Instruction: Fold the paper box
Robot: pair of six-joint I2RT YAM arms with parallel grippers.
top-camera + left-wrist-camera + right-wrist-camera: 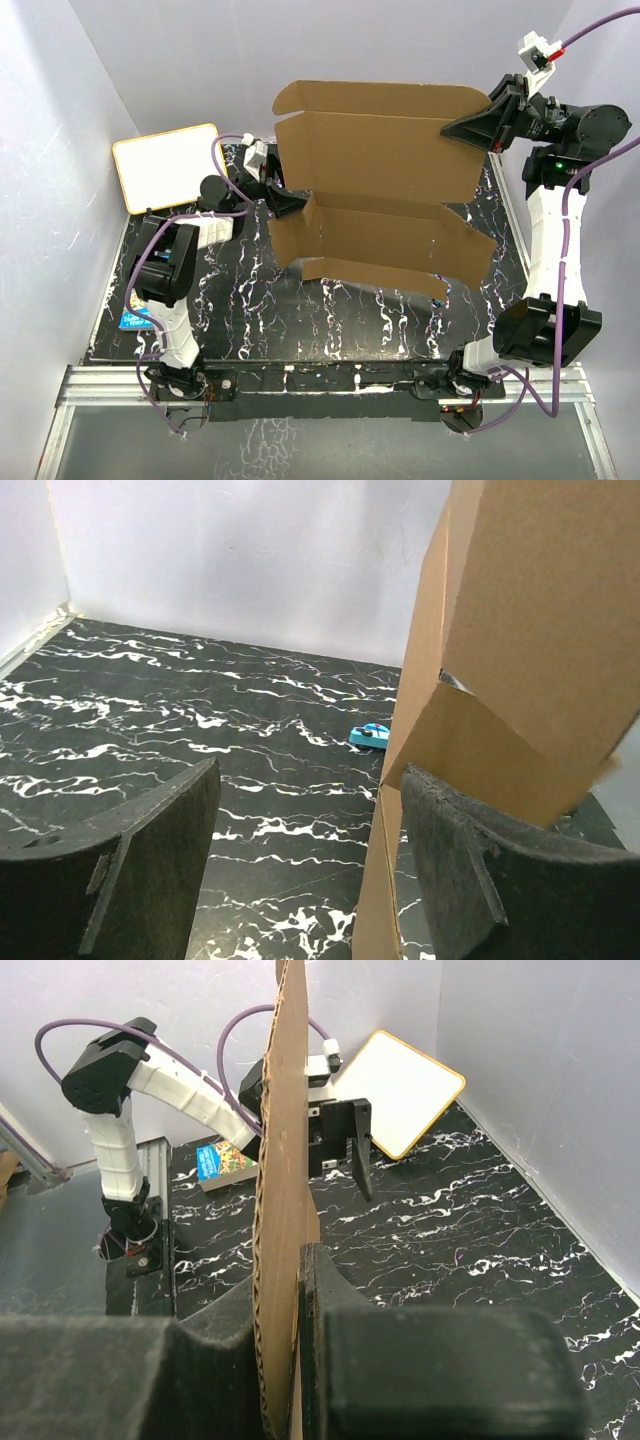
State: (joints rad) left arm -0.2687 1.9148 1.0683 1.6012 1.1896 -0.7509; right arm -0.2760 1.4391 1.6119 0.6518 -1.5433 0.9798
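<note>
The paper box (380, 190) is a brown cardboard sheet, partly folded, standing tilted over the black marbled table (300, 320). My right gripper (478, 125) is shut on its upper right edge. In the right wrist view the gripper (285, 1360) pinches the thin corrugated edge of the box (282, 1160). My left gripper (285, 200) is at the box's left side. In the left wrist view the left gripper (310, 850) is partly open. A cardboard flap (480, 660) stands just inside the right finger (500, 880), and the left finger (150, 860) is well away from it.
A white board with a tan frame (165, 165) lies at the back left, also in the right wrist view (405, 1090). A colourful book (135, 320) lies at the table's left edge, and shows in the right wrist view (220, 1160) (370, 736). White walls enclose the table.
</note>
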